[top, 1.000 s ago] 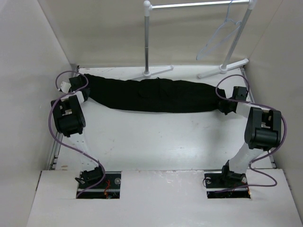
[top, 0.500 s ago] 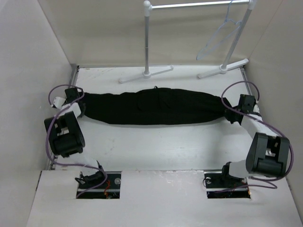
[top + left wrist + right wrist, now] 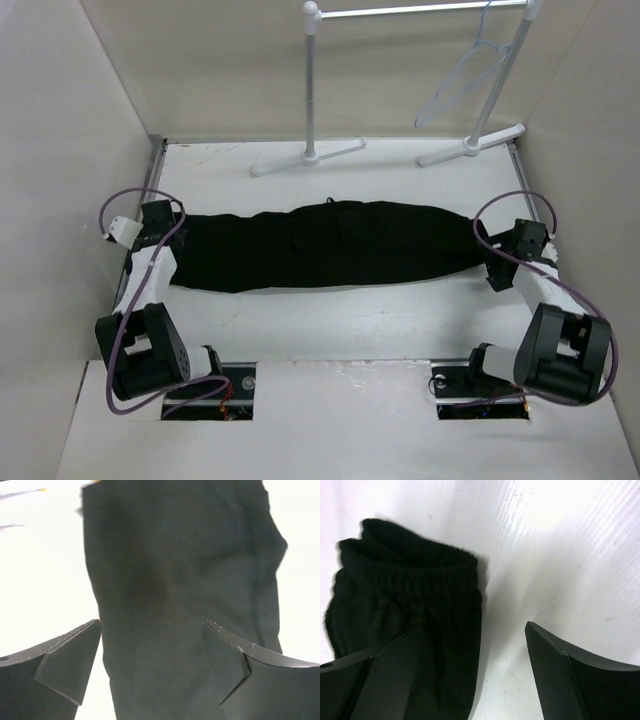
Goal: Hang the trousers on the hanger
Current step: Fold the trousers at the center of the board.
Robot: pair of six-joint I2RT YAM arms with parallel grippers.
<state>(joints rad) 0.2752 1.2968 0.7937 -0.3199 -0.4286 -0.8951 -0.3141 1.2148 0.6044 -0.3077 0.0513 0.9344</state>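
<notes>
The large black soft-fabric trousers (image 3: 320,245) lie stretched flat across the middle of the white table (image 3: 330,315), one end at its left edge and the other at its right edge. The left gripper (image 3: 151,630) hangs over the left end with its jaws apart, cloth spanning the gap. The right gripper (image 3: 474,630) is likewise spread open. The gathered elastic waistband (image 3: 415,575) sits by one finger, with bare table under about half of the gap. A sound grasp probably calls for shifting that gripper over the waistband before closing. The thin pale triangular hanger (image 3: 450,88) hangs on the white metal rack (image 3: 311,90) at the far right corner, well apart from the garment.
</notes>
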